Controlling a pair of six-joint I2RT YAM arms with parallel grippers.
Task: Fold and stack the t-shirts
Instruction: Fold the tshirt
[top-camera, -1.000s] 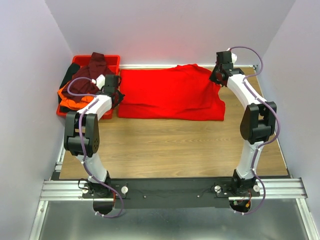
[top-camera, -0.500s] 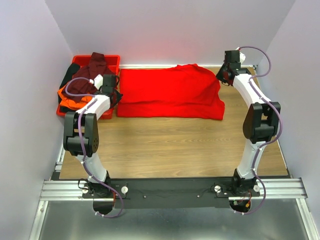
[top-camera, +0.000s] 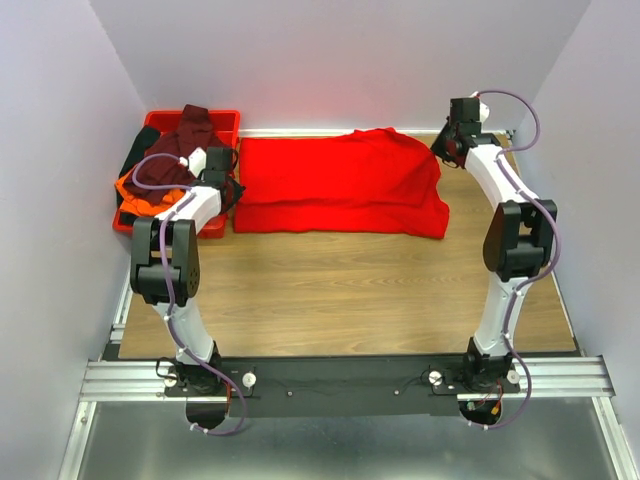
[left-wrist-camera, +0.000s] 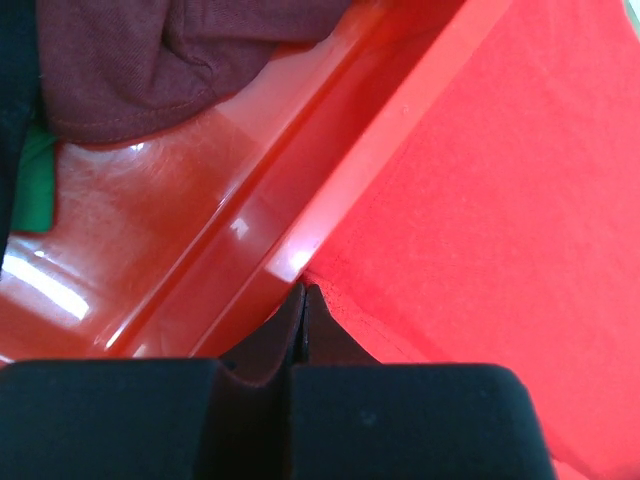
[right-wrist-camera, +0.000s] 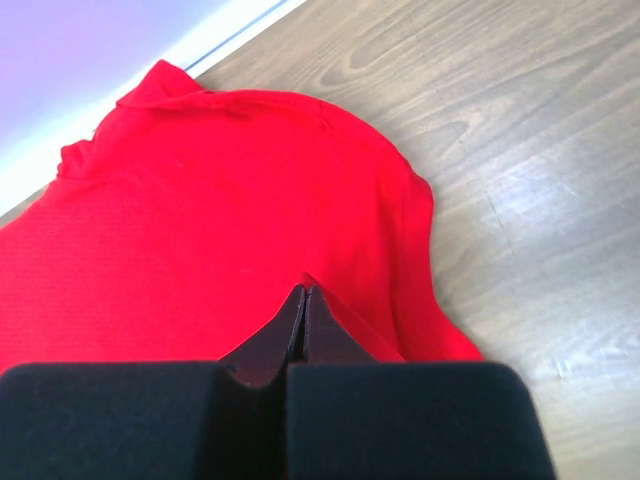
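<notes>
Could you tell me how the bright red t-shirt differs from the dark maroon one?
Pose: the bright red t-shirt lies spread on the table; the maroon t-shirt sits crumpled in the red tray. Colour: the former is vivid, the latter dark. Both are cloth.

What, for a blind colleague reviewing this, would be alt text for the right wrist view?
The right gripper, shut, pinches a red t-shirt that drapes over a wooden table. A pale wall runs behind it.

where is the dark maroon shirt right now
In the top view, the dark maroon shirt lies heaped in the red tray at far left, atop the orange shirt, left of the spread bright red shirt.
</notes>
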